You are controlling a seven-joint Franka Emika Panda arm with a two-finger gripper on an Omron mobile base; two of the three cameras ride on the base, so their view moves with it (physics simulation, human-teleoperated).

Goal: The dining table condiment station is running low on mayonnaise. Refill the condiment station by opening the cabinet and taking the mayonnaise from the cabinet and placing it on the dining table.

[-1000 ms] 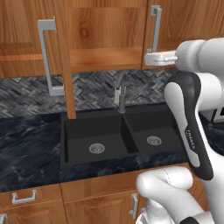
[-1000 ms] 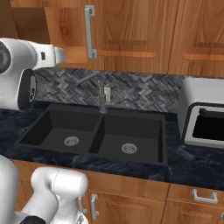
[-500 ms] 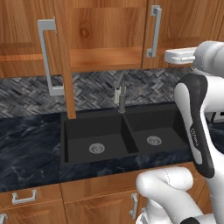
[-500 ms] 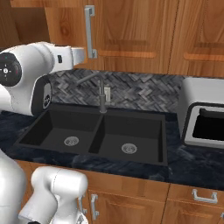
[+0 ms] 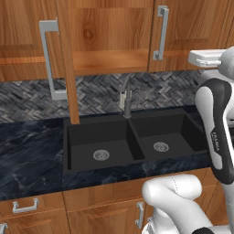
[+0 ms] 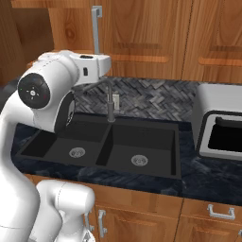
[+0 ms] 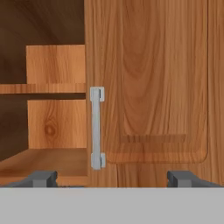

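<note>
The pincer [image 7: 112, 178] is seen in the hand view with its two dark fingertips [image 7: 41, 178] set wide apart and nothing held between them. It is pointed at the cabinet [image 7: 148, 78], whose closed door carries a vertical silver bar handle [image 7: 96, 128] along its left edge. To the left of that door the cabinet stands open, and a bare wooden shelf [image 7: 41, 89] is shown inside; no mayonnaise can be made out there.

In the left base view the opened door [image 5: 67, 59] is seen edge-on, swung out over the left edge of the black double sink [image 5: 132, 139], with its own long handle [image 5: 49, 59] beside it. A faucet [image 5: 125, 98] is mounted at the back edge of the sink, which is set into the black marble surface [image 5: 27, 155]. In the right base view a pale appliance with a dark opening [image 6: 220, 127] rests toward the right edge of that surface.
</note>
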